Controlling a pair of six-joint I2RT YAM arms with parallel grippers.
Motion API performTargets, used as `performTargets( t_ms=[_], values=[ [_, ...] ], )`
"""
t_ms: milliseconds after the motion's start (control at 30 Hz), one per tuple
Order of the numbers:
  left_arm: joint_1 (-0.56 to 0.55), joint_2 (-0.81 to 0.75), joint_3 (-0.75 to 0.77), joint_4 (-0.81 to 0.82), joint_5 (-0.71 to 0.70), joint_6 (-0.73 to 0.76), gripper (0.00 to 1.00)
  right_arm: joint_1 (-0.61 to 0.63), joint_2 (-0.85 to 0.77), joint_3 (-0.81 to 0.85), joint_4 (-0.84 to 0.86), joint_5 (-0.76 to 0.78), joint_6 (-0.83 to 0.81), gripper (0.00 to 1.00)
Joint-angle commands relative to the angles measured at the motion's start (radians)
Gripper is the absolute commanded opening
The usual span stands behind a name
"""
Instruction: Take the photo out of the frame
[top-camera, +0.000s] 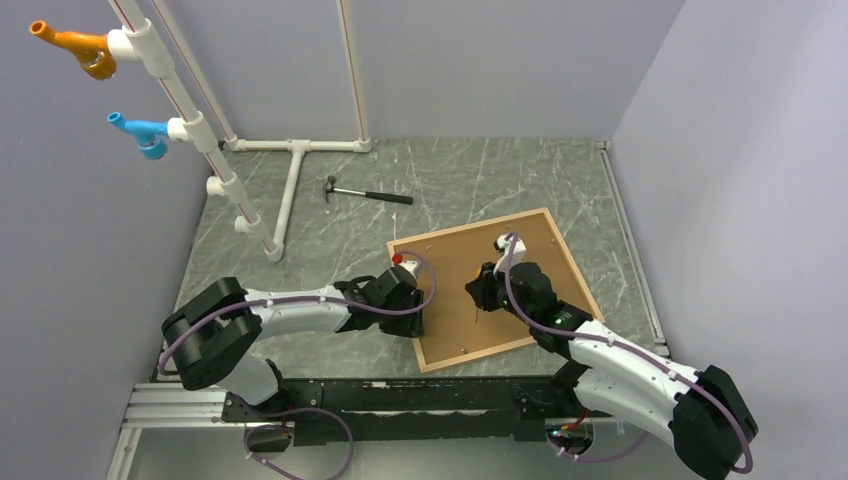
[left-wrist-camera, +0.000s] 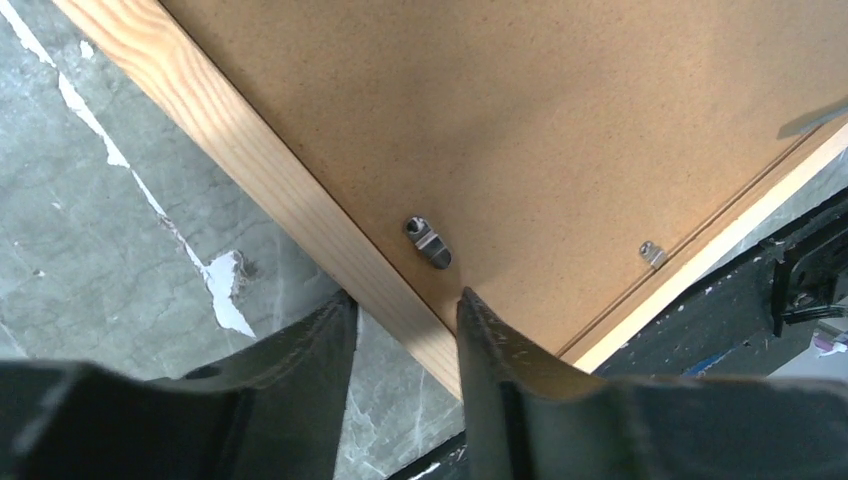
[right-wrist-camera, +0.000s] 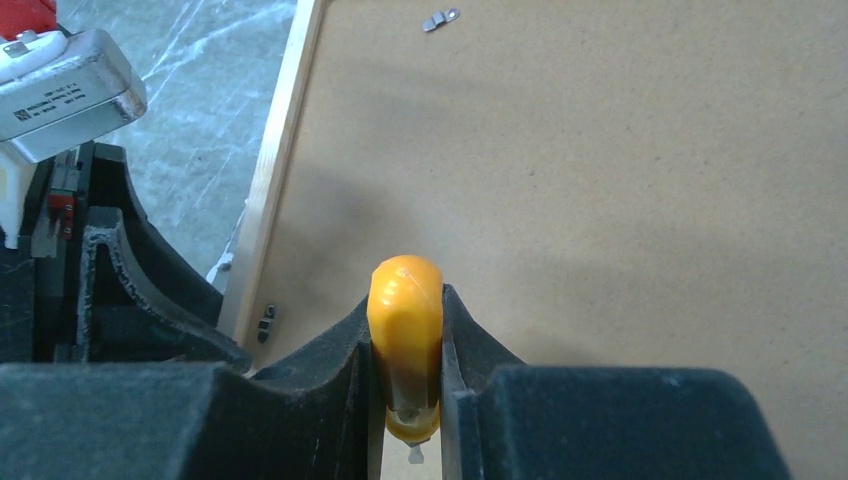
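Frame (top-camera: 465, 357) flat on table (top-camera: 480, 180), face down; photo (top-camera: 545, 262) inside it, brown back up, clips (left-wrist-camera: 428, 243) in place. Left gripper (left-wrist-camera: 405, 310) released, jaws straddling left rail, not pinching. Right gripper (right-wrist-camera: 405, 300) clenched on yellow tool handle (right-wrist-camera: 404, 350), tip showing. Risks: tool slipping off a clip and gouging the back; frame skating if unbraced; print creasing if pried early.
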Motion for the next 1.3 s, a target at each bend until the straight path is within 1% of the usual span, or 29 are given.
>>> performTargets(
  t_ms=[0,100,167,200,300,433,500,633,700,867,1000,1033,1100,1267],
  values=[
    [-0.009,0.079,-0.016,-0.008,0.020,0.045,0.44,-0.002,0.015,0.088,-0.086,-0.037,0.053,0.00],
    [-0.010,0.104,-0.020,0.003,0.002,0.062,0.33,-0.001,0.015,0.114,-0.107,-0.039,0.078,0.00],
    [-0.008,0.125,-0.002,-0.021,-0.021,0.088,0.25,-0.002,0.003,0.126,-0.143,-0.027,0.088,0.00],
    [-0.007,0.141,0.018,-0.045,-0.024,0.110,0.18,-0.002,-0.004,0.130,-0.152,-0.018,0.090,0.00],
    [0.003,0.198,0.108,-0.123,-0.102,0.203,0.01,-0.002,-0.019,0.137,-0.170,0.025,0.092,0.00],
    [0.030,0.257,0.216,-0.186,-0.160,0.300,0.00,-0.004,-0.010,0.150,-0.189,0.067,0.080,0.00],
    [0.062,0.279,0.251,-0.198,-0.161,0.324,0.00,-0.004,-0.004,0.151,-0.185,0.070,0.075,0.00],
    [0.176,0.314,0.297,-0.194,-0.085,0.328,0.00,-0.008,0.003,0.149,-0.162,0.069,0.081,0.00],
    [0.224,0.334,0.330,-0.210,-0.068,0.322,0.00,-0.009,0.010,0.152,-0.158,0.067,0.087,0.00],
    [0.285,0.358,0.401,-0.242,-0.046,0.329,0.00,-0.010,0.047,0.181,-0.173,0.057,0.079,0.00],
    [0.304,0.333,0.439,-0.296,-0.076,0.336,0.11,-0.026,0.120,0.202,-0.132,-0.009,0.059,0.00],
    [0.306,0.316,0.439,-0.307,-0.079,0.334,0.16,-0.027,0.139,0.210,-0.120,-0.026,0.054,0.00],
    [0.309,0.255,0.427,-0.328,-0.092,0.316,0.29,-0.029,0.176,0.213,-0.087,-0.048,0.051,0.00],
    [0.308,0.090,0.359,-0.361,-0.089,0.246,0.53,-0.031,0.257,0.197,0.050,-0.130,0.050,0.00]
  ],
)
